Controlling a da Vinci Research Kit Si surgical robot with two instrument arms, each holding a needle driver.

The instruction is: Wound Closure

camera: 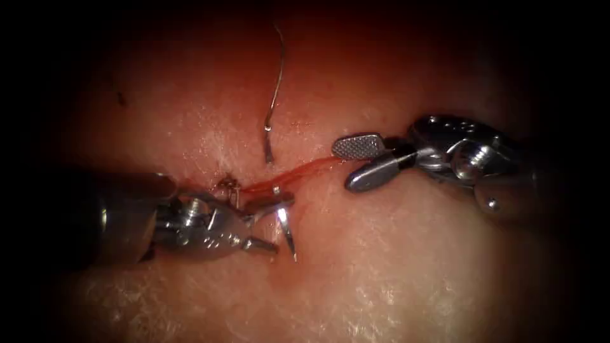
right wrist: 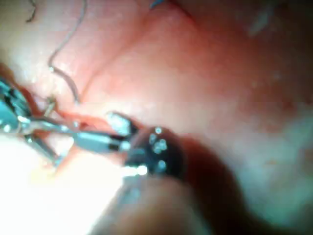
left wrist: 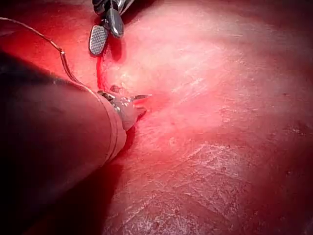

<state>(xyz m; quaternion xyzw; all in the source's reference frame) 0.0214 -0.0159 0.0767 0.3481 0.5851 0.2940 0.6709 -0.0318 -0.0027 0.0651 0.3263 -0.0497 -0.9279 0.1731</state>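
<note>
The tissue (camera: 394,267) bears a thin red cut (camera: 292,173) running from centre-left up to the right. At the cut's left end, the left tool (camera: 272,223) stands with jaws open and nothing clamped. The needle (camera: 286,232) lies just past its jaw tips, sharp point free and aimed toward the near edge. Its other end stands out of the tissue on the far side of the cut. Thread (camera: 275,89) trails from the far side down to that end, with a knot (camera: 227,184) on the left. The right tool (camera: 343,165) holds nothing, jaws open at the cut's right end.
The left wrist view has the left tool (left wrist: 141,104) open on the tissue, the right tool (left wrist: 106,43) beyond it and thread (left wrist: 61,51) along the shaft. The right wrist view has the right tool (right wrist: 95,129) facing the left tool (right wrist: 14,117). Red fluid lines the cut.
</note>
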